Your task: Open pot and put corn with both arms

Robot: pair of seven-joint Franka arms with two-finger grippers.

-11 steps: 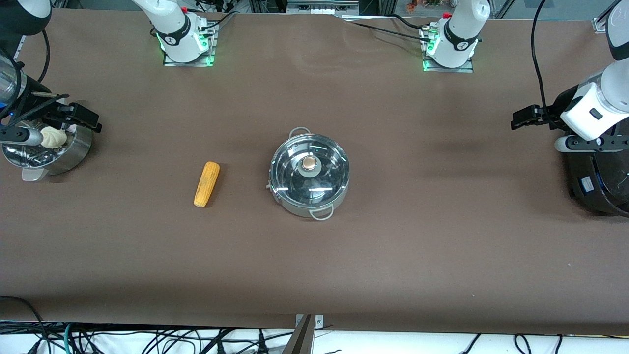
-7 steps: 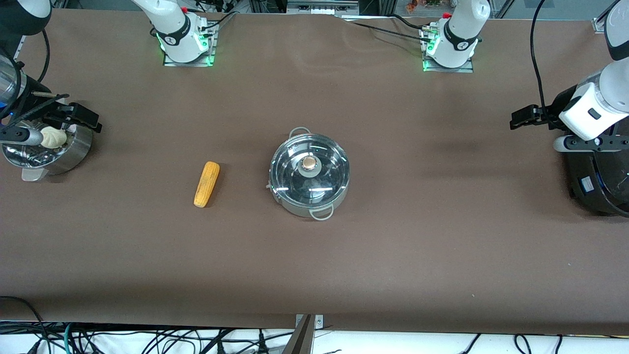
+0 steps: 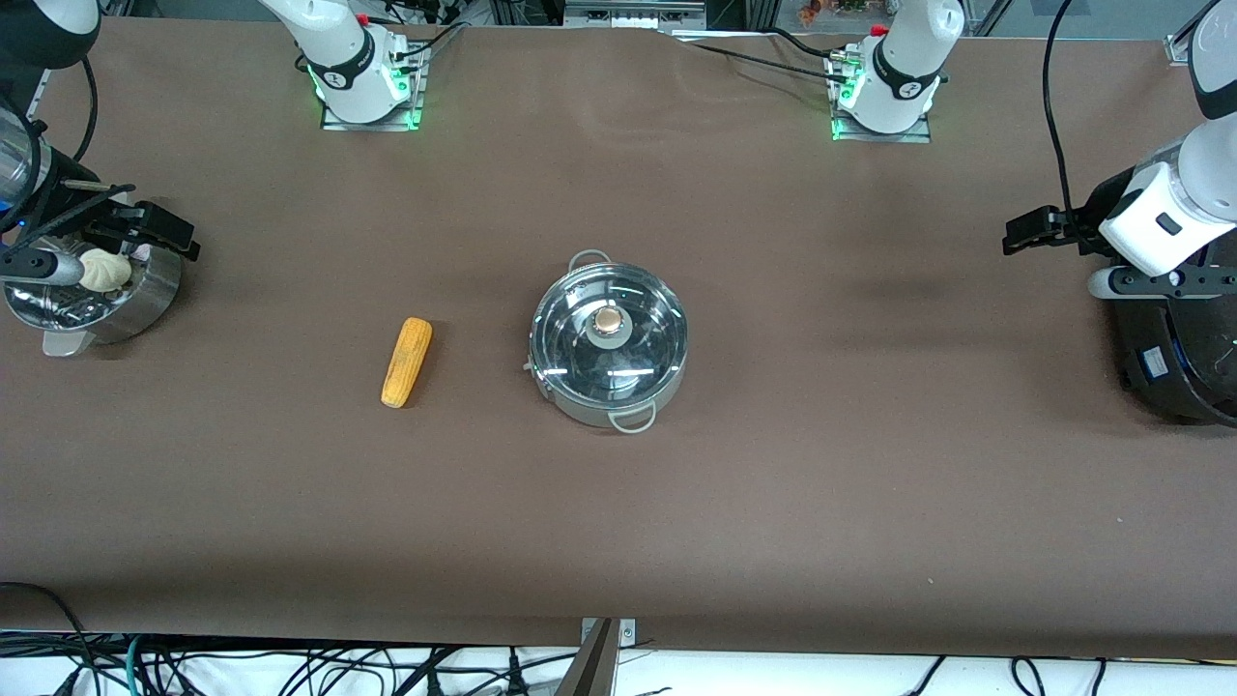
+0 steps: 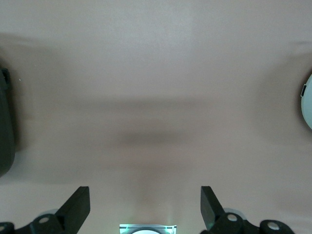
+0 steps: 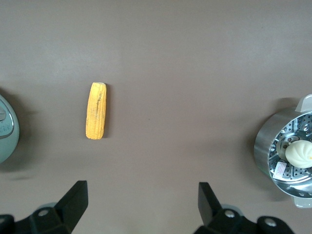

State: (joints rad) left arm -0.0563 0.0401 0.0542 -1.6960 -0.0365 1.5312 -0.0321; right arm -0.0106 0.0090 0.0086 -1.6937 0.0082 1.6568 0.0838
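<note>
Almost nothing has changed over the last moment: the left arm at its end of the surface has shifted only a touch, and the pot, lid and corn lie exactly where they were. The task has not really begun; the lid is on and the corn is untouched.

A shallow round shiny steel pot (image 3: 609,346) with two small loop handles sits in the middle of the brown surface (image 3: 773,503). Its clear glass lid (image 3: 638,358) with a copper-toned knob (image 3: 608,319) is closed on it. A tapered yellow-orange corn cob (image 3: 406,362) lies flat beside the pot, toward the right arm's end, apart from it.

The left claw (image 4: 145,207) hangs over bare surface near a large black cooker (image 3: 1174,353), its two black fingers spread wide and gripping nothing. The right claw (image 5: 143,204) hangs by a perforated steel steamer (image 3: 135,295) holding a round white bun (image 3: 104,271); it too is spread wide and empty. In the right wrist view the corn shows well ahead of the fingers.

The brown covering is smooth and plain. The arms' bases glow green along the edge farthest from the front camera. Loose cables lie below the nearest edge.
</note>
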